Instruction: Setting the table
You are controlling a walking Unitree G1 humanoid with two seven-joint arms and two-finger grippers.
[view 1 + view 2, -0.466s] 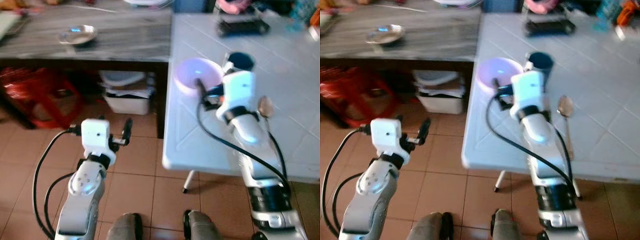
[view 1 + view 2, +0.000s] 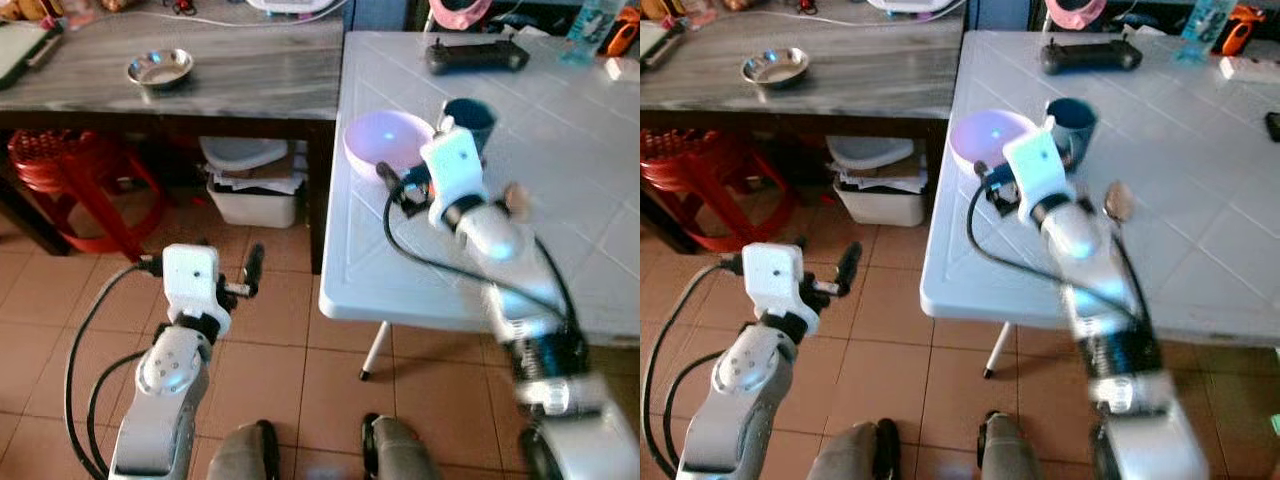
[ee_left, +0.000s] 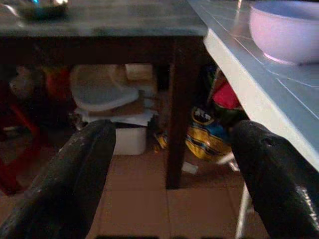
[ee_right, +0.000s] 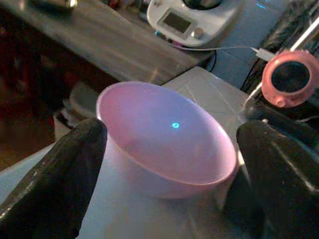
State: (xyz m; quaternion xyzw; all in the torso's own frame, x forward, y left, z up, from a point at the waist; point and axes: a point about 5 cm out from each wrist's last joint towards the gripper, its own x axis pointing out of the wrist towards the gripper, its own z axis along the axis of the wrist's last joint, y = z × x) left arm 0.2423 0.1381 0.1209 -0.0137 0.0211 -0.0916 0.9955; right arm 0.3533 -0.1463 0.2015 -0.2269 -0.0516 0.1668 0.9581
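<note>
A pale pink bowl (image 2: 385, 140) stands near the left edge of the white table (image 2: 370, 280). Just to the right of it is a dark blue cup (image 2: 468, 118), and a spoon (image 2: 1118, 203) lies to the right of my forearm. My right gripper (image 4: 169, 174) is over the table right in front of the bowl (image 4: 164, 134). It is open, with its black fingers (image 4: 55, 184) spread and nothing held. My left gripper (image 3: 172, 169) hangs open over the floor, left of the table (image 3: 234, 64) and below its edge.
A grey wooden table (image 2: 250, 85) at the left carries a steel dish (image 2: 160, 68). Beneath it are a red stool (image 2: 70, 180) and a white bin (image 2: 250, 185). A black controller (image 2: 477, 57) lies at the white table's far side. My feet (image 2: 320, 450) stand on the tiled floor.
The whole picture has hardly shifted. My right arm has reached forward, bringing its wrist nearer the bowl. The left arm has held its pose.
</note>
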